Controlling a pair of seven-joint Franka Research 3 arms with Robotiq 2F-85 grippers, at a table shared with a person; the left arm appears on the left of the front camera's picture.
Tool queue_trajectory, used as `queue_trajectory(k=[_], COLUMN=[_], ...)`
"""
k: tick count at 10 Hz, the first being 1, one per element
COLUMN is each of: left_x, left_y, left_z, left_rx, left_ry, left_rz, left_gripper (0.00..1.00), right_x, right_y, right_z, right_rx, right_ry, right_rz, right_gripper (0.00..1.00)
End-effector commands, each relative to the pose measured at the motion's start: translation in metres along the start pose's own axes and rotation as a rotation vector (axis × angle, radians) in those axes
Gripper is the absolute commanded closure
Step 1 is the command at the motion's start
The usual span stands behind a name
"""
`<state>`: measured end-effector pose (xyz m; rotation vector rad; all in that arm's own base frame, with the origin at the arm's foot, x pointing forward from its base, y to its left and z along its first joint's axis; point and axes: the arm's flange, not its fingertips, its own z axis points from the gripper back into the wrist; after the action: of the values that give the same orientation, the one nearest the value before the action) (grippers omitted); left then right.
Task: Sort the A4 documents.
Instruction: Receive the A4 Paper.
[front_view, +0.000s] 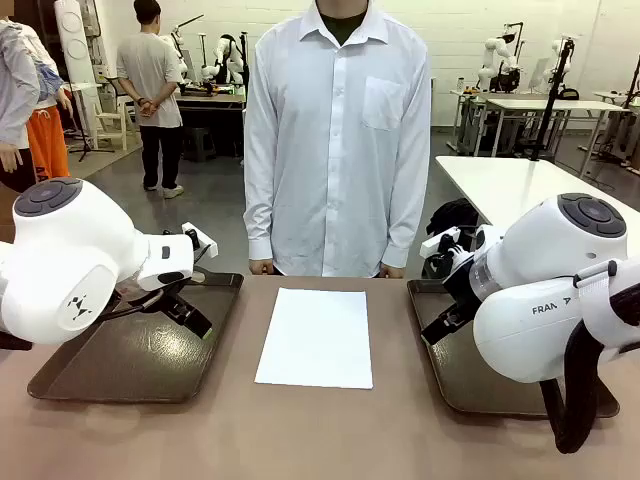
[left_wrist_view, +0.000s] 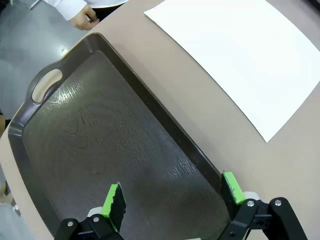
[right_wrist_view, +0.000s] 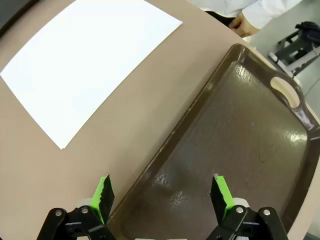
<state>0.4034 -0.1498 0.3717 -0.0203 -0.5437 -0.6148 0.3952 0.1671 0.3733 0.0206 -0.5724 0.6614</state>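
White arm housings hide part of each tray in the front view, and whether the A4 documents (front_view: 316, 337) are one sheet or a stack cannot be told. The smooth white paper lies flat on the matte brown table (front_view: 320, 440), between the glossy, dark left tray (left_wrist_view: 100, 130) and right tray (right_wrist_view: 250, 125). The left gripper (left_wrist_view: 172, 187) and right gripper (right_wrist_view: 162, 184) hover, jaws apart and empty. A person (front_view: 340, 140) stands at the far side, with a workshop beyond.

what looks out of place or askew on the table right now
Nothing stands out. The white A4 paper lies flat and uncreased on the brown table, between the dark brown handled left tray and right tray. The left gripper and right gripper hover open over them.
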Motion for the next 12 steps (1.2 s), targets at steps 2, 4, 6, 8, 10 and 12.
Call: queue_trajectory(k=[2, 4, 6, 8, 10, 12], left_x=[0.0000, 0.0000, 0.0000, 0.0000, 0.0000, 0.0000], left_y=[-0.0001, -0.0001, -0.0001, -0.0001, -0.0001, -0.0001], left_z=[0.0000, 0.0000, 0.0000, 0.0000, 0.0000, 0.0000], left_rx=[0.000, 0.000, 0.000, 0.000, 0.000, 0.000], left_ry=[0.000, 0.000, 0.000, 0.000, 0.000, 0.000], left_rz=[0.000, 0.000, 0.000, 0.000, 0.000, 0.000], left_gripper=[0.00, 0.00, 0.00, 0.00, 0.00, 0.00], right_x=[0.0000, 0.0000, 0.0000, 0.0000, 0.0000, 0.0000], right_y=[0.0000, 0.0000, 0.0000, 0.0000, 0.0000, 0.0000], right_z=[0.0000, 0.0000, 0.0000, 0.0000, 0.0000, 0.0000], right_rx=[0.000, 0.000, 0.000, 0.000, 0.000, 0.000], right_ry=[0.000, 0.000, 0.000, 0.000, 0.000, 0.000], right_rz=[0.000, 0.000, 0.000, 0.000, 0.000, 0.000], right_gripper=[0.00, 0.00, 0.00, 0.00, 0.00, 0.00])
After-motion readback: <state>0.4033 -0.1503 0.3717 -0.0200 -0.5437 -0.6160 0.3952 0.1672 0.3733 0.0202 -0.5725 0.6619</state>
